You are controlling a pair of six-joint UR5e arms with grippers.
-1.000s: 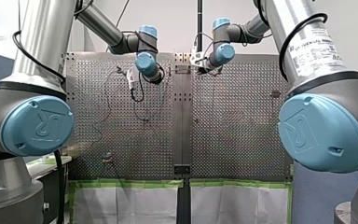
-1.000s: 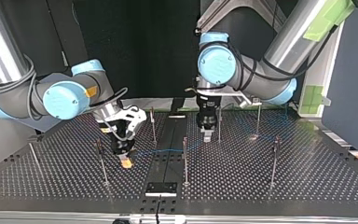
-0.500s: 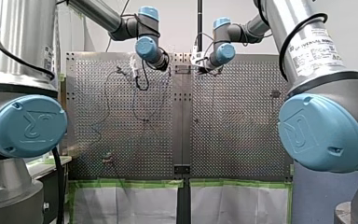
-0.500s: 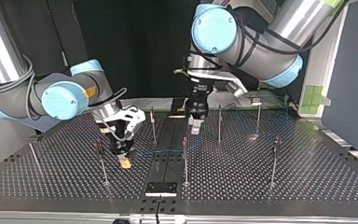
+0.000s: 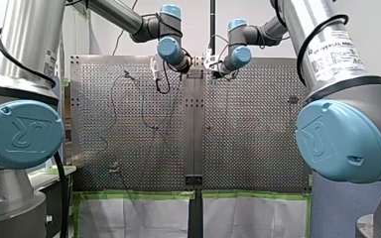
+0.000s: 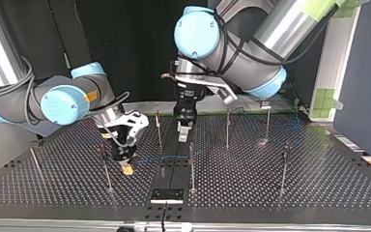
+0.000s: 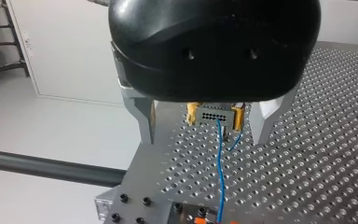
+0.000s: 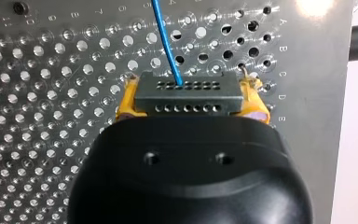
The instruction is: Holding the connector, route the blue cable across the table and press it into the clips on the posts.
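My right gripper (image 8: pixel 191 99) has its yellow pads (image 8: pixel 128 101) shut on the grey connector (image 8: pixel 189 86). The blue cable (image 8: pixel 167 44) leaves the connector's face. In the top view my right gripper (image 6: pixel 126 166) holds it low over the table at the left. From there the blue cable (image 6: pixel 166 157) runs right, past the middle posts. My left gripper (image 6: pixel 183 131) hangs open above the table's centre seam, holding nothing. In the left wrist view its metal fingers (image 7: pixel 145 122) stand wide apart. Beyond them show the connector (image 7: pixel 216 115) and cable (image 7: pixel 220 163).
Several thin posts stand on the perforated table, among them one (image 6: pixel 158 129) between the grippers, one (image 6: pixel 192 164) nearer the front edge and one (image 6: pixel 284 166) at the right. A black plate (image 6: pixel 166 195) sits at the seam's front end.
My left arm has swung toward the top view's left, carrying its open gripper from beside a post to the centre seam. My right gripper has barely moved and keeps hold of the connector.
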